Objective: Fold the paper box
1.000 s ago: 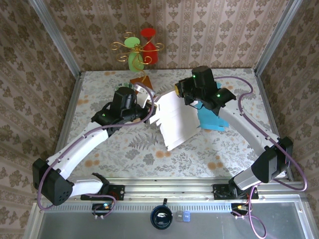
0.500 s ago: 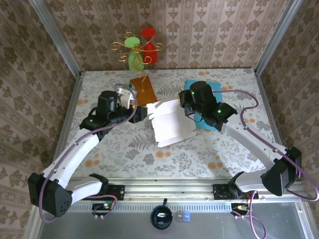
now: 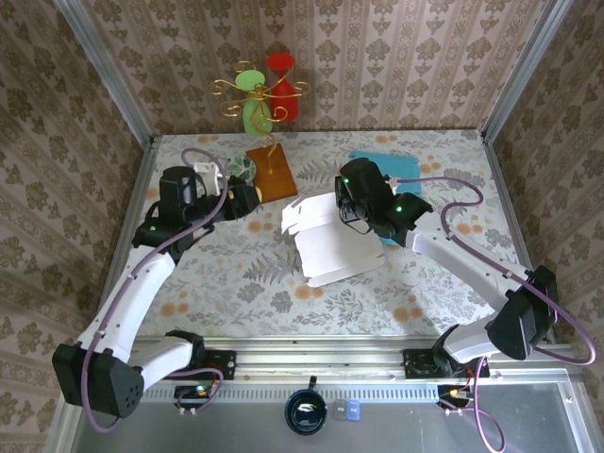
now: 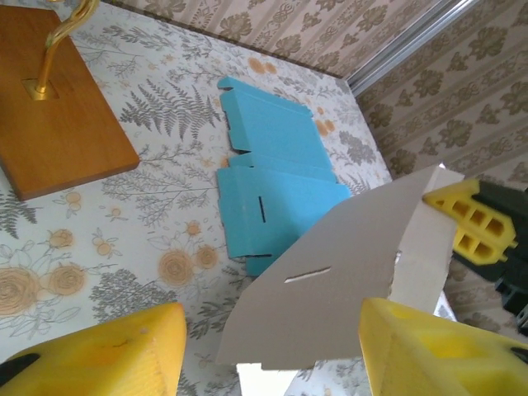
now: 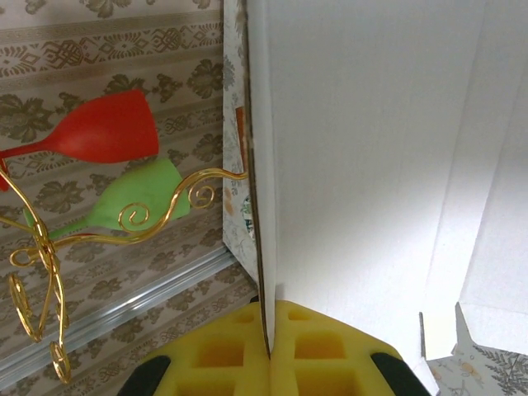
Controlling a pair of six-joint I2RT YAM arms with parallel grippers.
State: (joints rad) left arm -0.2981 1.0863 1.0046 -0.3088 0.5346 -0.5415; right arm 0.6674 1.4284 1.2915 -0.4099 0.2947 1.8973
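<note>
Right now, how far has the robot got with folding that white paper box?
Early on. Done: little; the white paper box is mostly a flat sheet, tilted up off the table at one edge. In hand: the right claw pinches that edge, while the left claw hangs open, apart from it. Left: raising the walls and tucking the flaps.

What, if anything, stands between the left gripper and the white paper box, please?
Nothing visible does. The open left gripper faces the white paper box directly; the wooden base sits off to one side.
</note>
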